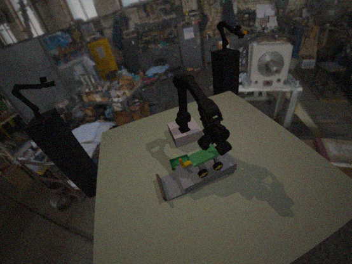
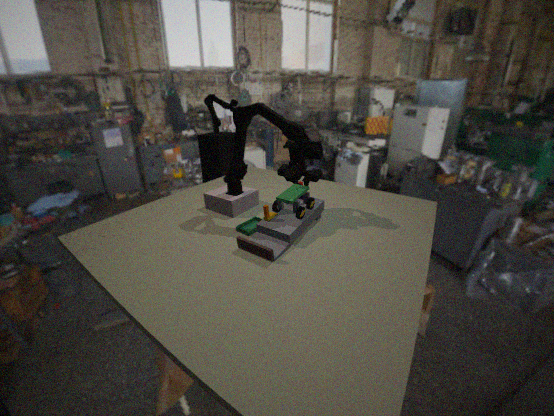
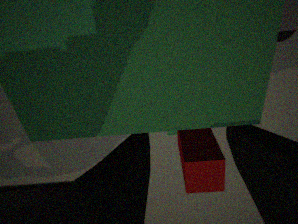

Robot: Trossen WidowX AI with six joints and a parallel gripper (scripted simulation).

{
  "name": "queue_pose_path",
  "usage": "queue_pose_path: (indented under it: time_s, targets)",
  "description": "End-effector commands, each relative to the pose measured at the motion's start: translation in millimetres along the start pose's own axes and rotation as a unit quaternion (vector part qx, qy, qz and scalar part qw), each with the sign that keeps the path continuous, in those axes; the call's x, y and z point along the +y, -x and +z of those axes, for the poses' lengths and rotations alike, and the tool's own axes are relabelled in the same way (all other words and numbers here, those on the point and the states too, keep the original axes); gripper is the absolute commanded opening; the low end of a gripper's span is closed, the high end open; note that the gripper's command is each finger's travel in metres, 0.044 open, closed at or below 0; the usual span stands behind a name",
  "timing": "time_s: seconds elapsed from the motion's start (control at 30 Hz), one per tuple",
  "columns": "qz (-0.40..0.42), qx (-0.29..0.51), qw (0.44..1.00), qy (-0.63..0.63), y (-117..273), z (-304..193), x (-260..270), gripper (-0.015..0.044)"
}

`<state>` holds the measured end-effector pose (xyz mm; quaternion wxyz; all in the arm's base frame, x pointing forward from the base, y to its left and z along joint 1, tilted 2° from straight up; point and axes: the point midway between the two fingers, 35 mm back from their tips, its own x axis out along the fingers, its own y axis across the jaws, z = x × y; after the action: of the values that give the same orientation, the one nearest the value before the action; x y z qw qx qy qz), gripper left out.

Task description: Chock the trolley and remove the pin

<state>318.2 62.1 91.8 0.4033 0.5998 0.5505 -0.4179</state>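
Note:
The green trolley (image 1: 204, 156) (image 2: 292, 193) (image 3: 190, 65) stands on the grey ramp (image 1: 173, 188) (image 2: 280, 228). The yellow chock (image 1: 185, 164) (image 2: 269, 215) is upright on the ramp, just downhill of the trolley's lower wheel on the tray side. Whether it touches that wheel cannot be told. My gripper (image 1: 215, 146) (image 2: 300, 177) (image 3: 187, 131) is partly open at the trolley's uphill end. The stop pin's red head (image 2: 301, 183) (image 3: 205, 175) lies between its fingers, with a gap on each side. The pin's shaft is hidden.
The green tray (image 1: 172, 165) (image 2: 242, 228) lies beside the ramp, on the arm's side. The ramp's low end has a raised brown end board (image 1: 161, 187) (image 2: 255, 247). The arm's pale base block (image 1: 187, 138) (image 2: 231, 202) stands behind the tray. The trolley's deck is close to the fingers.

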Motion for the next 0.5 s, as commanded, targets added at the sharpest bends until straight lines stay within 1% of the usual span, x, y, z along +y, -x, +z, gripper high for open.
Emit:
queue_pose_path:
  time_s: [0.0,0.07,0.2,0.47]
  targets:
    - [-0.003,0.002,1.000,-0.003,-6.1,-0.2,-2.1,0.0190]
    - [-0.003,0.002,1.000,-0.003,-6.3,-0.2,-2.1,0.0190]
    - [-0.001,0.000,1.000,0.000,-3.3,-0.1,-0.8,0.0085]
    - [-0.001,0.000,1.000,0.000,-3.3,-0.1,-0.8,0.0032]
